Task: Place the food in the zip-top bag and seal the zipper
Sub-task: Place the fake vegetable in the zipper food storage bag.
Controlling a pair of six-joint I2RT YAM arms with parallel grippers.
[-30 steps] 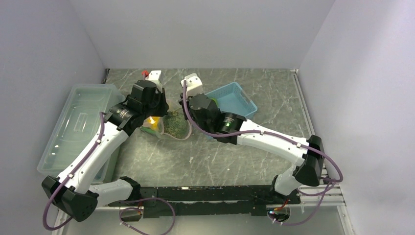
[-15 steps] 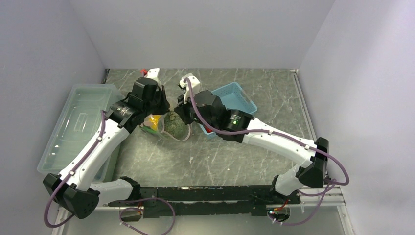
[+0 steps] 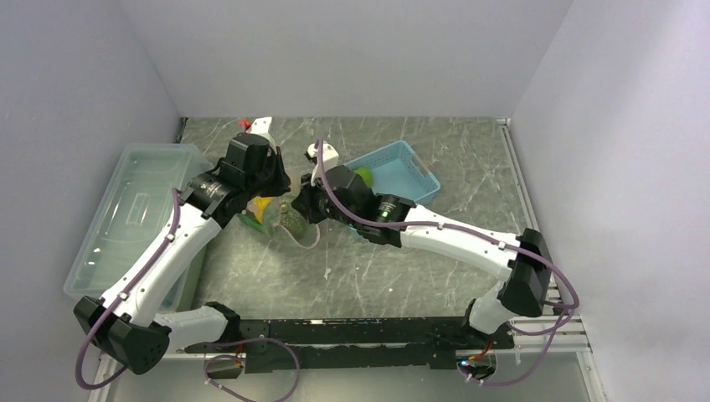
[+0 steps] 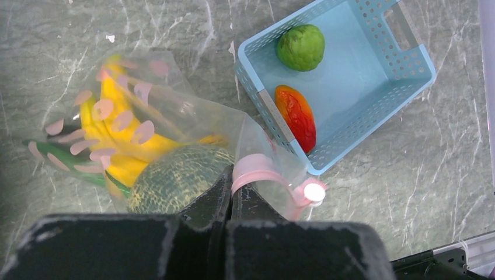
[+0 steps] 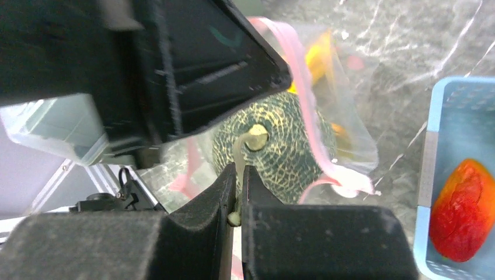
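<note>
The clear zip-top bag (image 4: 192, 116) lies left of the blue basket, holding the yellow banana (image 4: 114, 116) and a thin green vegetable (image 4: 64, 157). My left gripper (image 4: 230, 181) is shut on the bag's pink zipper (image 4: 262, 169) and holds the mouth up. My right gripper (image 5: 238, 175) is shut on the pale stem (image 5: 242, 149) of the dark green round fruit (image 5: 286, 140), which sits in the bag's mouth (image 3: 293, 219). The lime-green fruit (image 4: 300, 46) and red-orange fruit (image 4: 296, 116) lie in the basket. The eggplant shows in part inside the bag, beside the banana.
The light-blue basket (image 3: 410, 163) stands right of the bag, close behind my right wrist. A large translucent bin (image 3: 126, 218) lies along the left side. A small red item (image 3: 246, 124) sits on my left wrist. The two grippers nearly touch over the bag.
My right gripper has moved left and nearer with the dark green fruit, over the bag's mouth, uncovering the lime-green fruit in the basket. My left gripper has kept its hold.
</note>
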